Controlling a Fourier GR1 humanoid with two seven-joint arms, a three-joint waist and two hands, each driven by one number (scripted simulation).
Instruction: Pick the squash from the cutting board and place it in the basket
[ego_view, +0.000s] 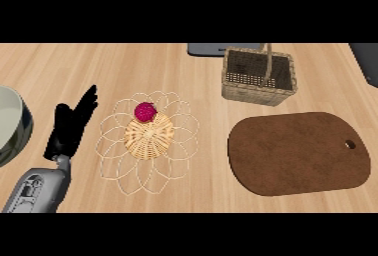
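Observation:
The brown cutting board (299, 152) lies at the right with nothing on it. A small magenta-red rounded item (145, 110) rests on the far part of a flat wire-and-wicker basket (149, 142) in the middle of the counter. I see no other squash-like thing. A tall woven basket (258, 75) with an upright handle stands at the back right, and its inside looks bare. My left hand (70, 127) is open at the left, fingers pointing away, just left of the flat basket and apart from it. My right hand does not show.
A large pale round bowl (11, 125) is cut off by the left edge, close to my left forearm. A dark grey flat object (218, 49) lies at the back behind the tall basket. Another dark surface (367, 60) fills the back right corner.

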